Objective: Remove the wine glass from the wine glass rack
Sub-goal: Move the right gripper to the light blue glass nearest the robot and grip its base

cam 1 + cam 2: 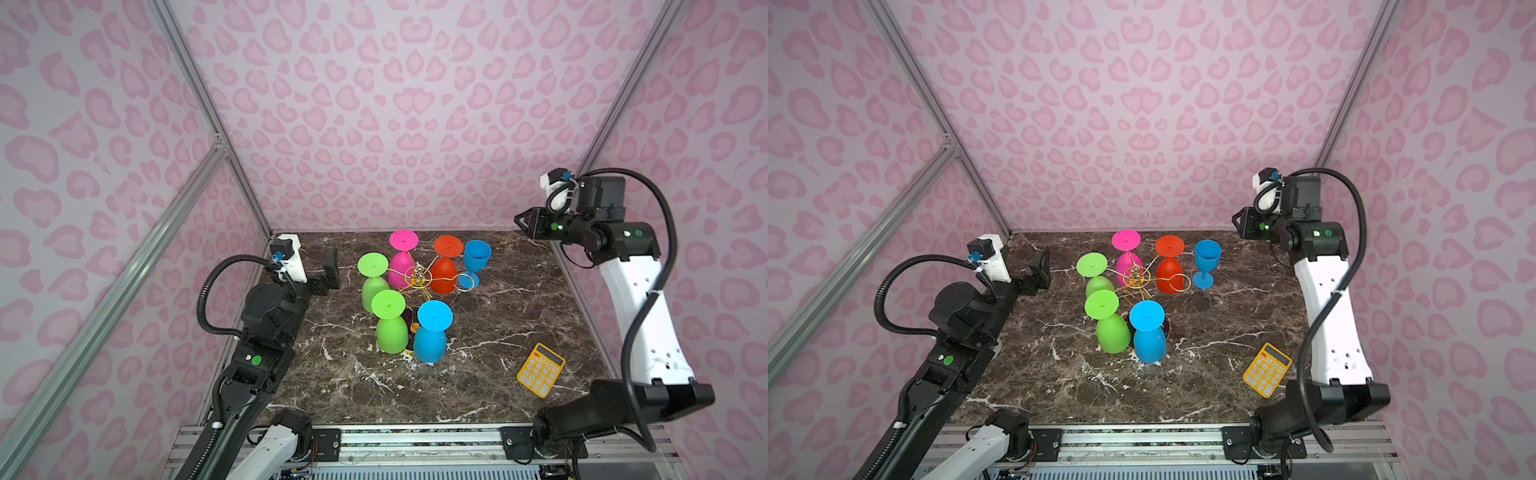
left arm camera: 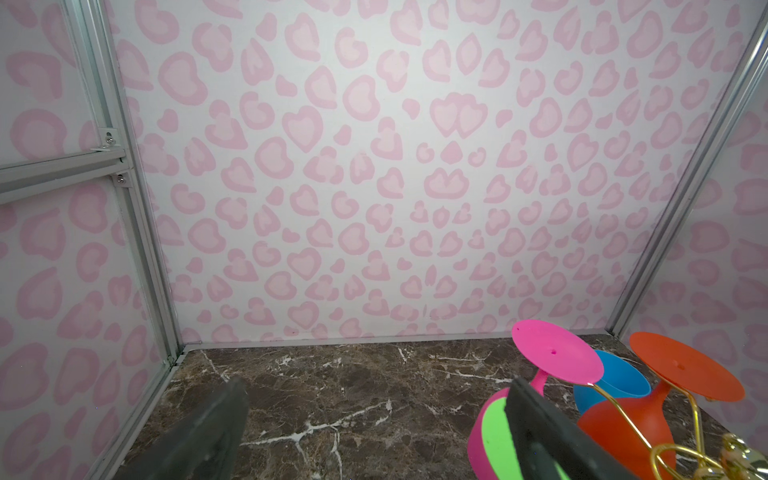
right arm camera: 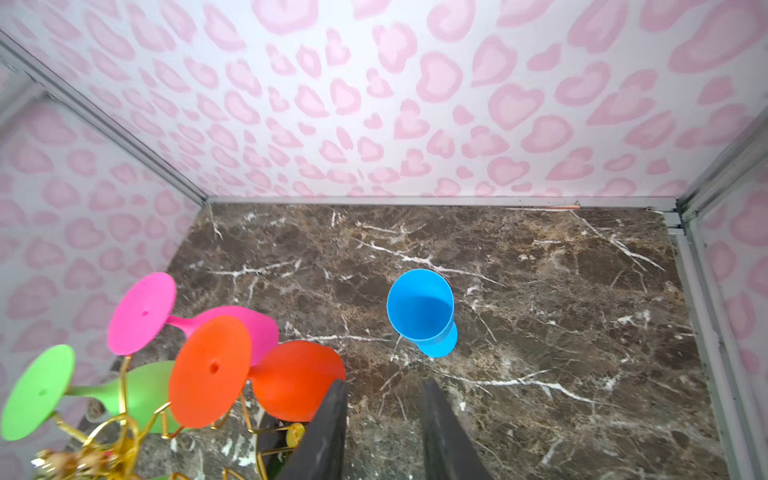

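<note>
1. At the desk's left edge, toward the far left corner, your left hand [image 2: 376, 386] hovers with its fingers spread wide and nothing between them.
2. Just right of it, in the middle of the desk's far half, the wine glass rack [image 1: 417, 276] stands upright, its gold wire arms fanning out from the centre.
3. You have five glasses hanging from it upside down, feet uppermost:
   - the far green glass [image 1: 374, 286] and the near green glass [image 1: 390, 328] on the side toward the left edge;
   - the pink glass [image 1: 402, 262] toward the far edge;
   - the hanging blue glass [image 1: 430, 340] toward the near edge;
   - the red glass [image 1: 444, 276] on the right side.
4. Beside the red glass, the rack's bare loop [image 1: 1179, 282] sticks out toward the right edge.
5. Just right of that loop, the blue wine glass [image 1: 1207, 257] stands on the desk, mouth up and off the rack. In a top view a gap shows between its foot and the wire.
6. Near the right edge, toward the near right corner, a yellow calculator [image 1: 540, 370] lies flat, well apart from the rack.
7. Above the far right corner, your right hand [image 3: 385, 384] hangs high. Its fingers are parted a little and pinch nothing, and the blue wine glass sits beyond their tips, untouched.
</note>
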### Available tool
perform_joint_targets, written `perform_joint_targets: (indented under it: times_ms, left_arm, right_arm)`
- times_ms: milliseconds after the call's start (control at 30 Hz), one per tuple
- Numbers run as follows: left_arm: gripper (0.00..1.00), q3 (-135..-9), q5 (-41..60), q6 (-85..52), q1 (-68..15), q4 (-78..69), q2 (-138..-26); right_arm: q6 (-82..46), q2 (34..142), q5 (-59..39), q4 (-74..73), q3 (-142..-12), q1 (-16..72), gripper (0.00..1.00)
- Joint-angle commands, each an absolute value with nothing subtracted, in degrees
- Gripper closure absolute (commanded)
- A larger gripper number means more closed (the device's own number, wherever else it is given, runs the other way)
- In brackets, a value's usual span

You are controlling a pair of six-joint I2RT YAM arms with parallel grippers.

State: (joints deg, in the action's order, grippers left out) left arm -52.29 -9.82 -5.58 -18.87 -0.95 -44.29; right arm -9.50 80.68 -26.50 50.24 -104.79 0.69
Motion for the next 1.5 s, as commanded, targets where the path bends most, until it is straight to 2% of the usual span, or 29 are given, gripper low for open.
perform_joint_targets:
  times_ms: [0, 200, 300, 433, 567, 700, 1000, 1467]
  left_arm:
    - [0.02, -53.34, -9.32, -6.36, -18.81, -3.25, -44.46]
    - [0.02, -53.61, -8.49, -7.38, -18.87, -3.68, -44.80]
    - [0.02, -53.53, -8.21, -7.81, -18.81, -3.77, -45.13]
    - [0.02, -53.70, -7.90, -8.27, -18.81, -3.60, -45.47]
    - [0.02, -53.53, -7.73, -8.58, -18.81, -3.52, -45.39]
    - [0.02, -53.66, -7.56, -8.61, -18.81, -3.52, -45.51]
    - [0.02, -53.89, -6.79, -9.16, -18.81, -3.15, -45.02]
    - [0.02, -53.61, -5.91, -9.12, -18.81, -3.16, -44.61]
  right_arm:
    - [-14.77, 74.09, -32.47, 43.62, -99.21, 0.78, 0.68]
    - [-20.96, 62.72, -42.85, 43.85, -89.00, 0.75, 0.66]
    - [-27.82, 57.74, -49.64, 38.83, -80.73, 0.85, 0.66]
    - [-33.30, 52.43, -53.95, 36.45, -73.48, 1.57, 0.66]
    - [-37.97, 47.99, -53.98, 35.37, -67.38, 4.76, 0.65]
    - [-46.39, 44.67, -51.24, 26.44, -58.65, 12.06, 0.65]
    - [-51.68, 46.44, -41.96, 19.28, -53.55, 27.50, 0.65]
    - [-55.52, 49.13, -40.43, 13.45, -51.57, 31.60, 0.66]
